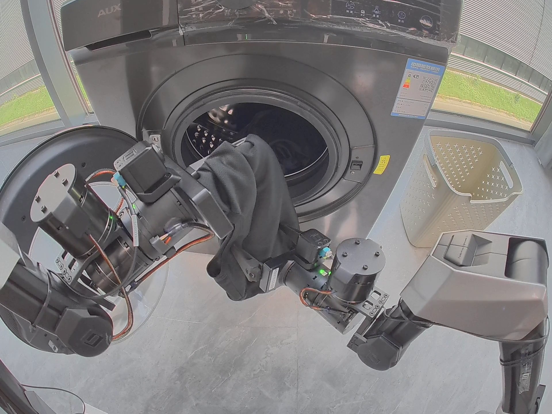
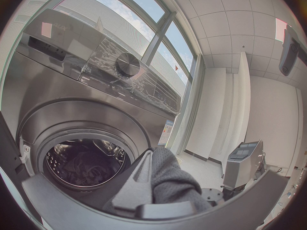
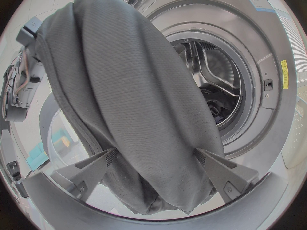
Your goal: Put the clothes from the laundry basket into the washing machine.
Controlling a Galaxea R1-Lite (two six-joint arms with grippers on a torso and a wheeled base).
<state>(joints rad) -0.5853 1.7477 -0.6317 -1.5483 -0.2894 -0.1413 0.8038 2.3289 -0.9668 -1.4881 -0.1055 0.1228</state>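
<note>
At the mouth of the washing machine (image 1: 368, 81), with its door (image 1: 63, 150) swung open to the left, 1 dark garment (image 1: 253, 202) hangs across the drum opening (image 1: 287, 139). The left tool (image 2: 161, 163) is pinched narrow on the garment's upper fold and carries it level with the opening. The right tool (image 3: 154, 155) sits lower and nearer. Its fingers (image 3: 99, 166) are set wide around the thick lower bunch, not yet gripping it, apparently to gather the tail for entry and keep it off the floor. The garment thus spans both tools, outside the drum and just in front of it. Other dark cloth lies inside the drum. The laundry basket (image 1: 448, 208) stands on the floor to the right, well apart.
</note>
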